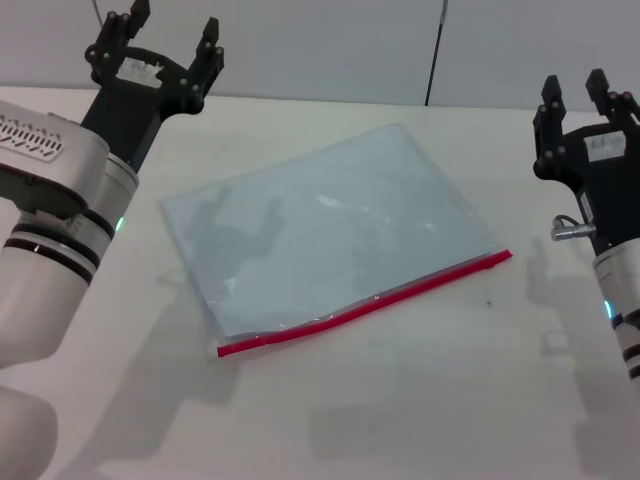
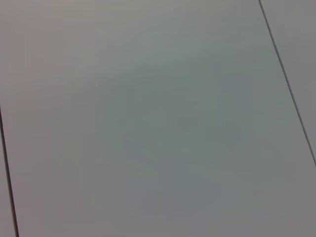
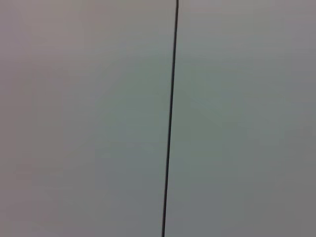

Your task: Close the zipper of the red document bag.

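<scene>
The red document bag [image 1: 330, 235] lies flat on the white table, a pale blue-grey translucent pouch turned at an angle. Its zipper [image 1: 366, 304] is the thin red strip along the near long edge, with a grey band beside it. The slider does not show clearly. My left gripper [image 1: 160, 45] is raised at the far left, open, behind the bag's left corner and apart from it. My right gripper [image 1: 583, 95] hangs raised at the far right, open, apart from the bag. Both wrist views show only a plain grey wall.
The white table [image 1: 420, 400] extends toward me in front of the bag. A grey wall with a dark vertical seam [image 1: 434, 50] stands behind it. A small dark mark [image 1: 553, 343] lies on the table near the bag's right corner.
</scene>
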`<state>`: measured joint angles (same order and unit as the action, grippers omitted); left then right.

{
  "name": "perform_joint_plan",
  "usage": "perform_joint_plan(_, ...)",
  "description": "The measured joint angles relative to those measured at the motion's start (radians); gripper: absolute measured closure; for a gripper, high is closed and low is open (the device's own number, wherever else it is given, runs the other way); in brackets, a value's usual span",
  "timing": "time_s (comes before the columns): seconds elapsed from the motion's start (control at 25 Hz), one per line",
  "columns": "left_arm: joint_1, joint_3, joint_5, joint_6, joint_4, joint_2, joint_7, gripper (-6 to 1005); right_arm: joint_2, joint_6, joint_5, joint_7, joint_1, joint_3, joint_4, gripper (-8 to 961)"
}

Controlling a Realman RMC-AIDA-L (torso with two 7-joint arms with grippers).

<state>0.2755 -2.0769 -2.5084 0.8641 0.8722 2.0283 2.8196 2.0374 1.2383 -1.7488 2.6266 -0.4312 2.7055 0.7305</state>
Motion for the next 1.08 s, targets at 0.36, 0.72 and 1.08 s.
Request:
perform_joint_plan(0.36,0.002,0.000,0.016,-0.001,-0.006,0.000,-0.018,257,-0.003,-0.001,0.000,0.056,-0.009,0.020,-0.038,549)
perform_joint_plan(0.72,0.012,0.000,0.016,-0.010,-0.015,0.000,-0.019,257,-0.004,-0.005,0.000,0.190,-0.010,0.032,-0.085,549)
perform_joint_plan(1.08,0.025,-0.008,0.016,-0.014,-0.037,0.001,-0.022,257,-0.005,-0.007,0.000,0.190,-0.019,0.045,-0.092,549)
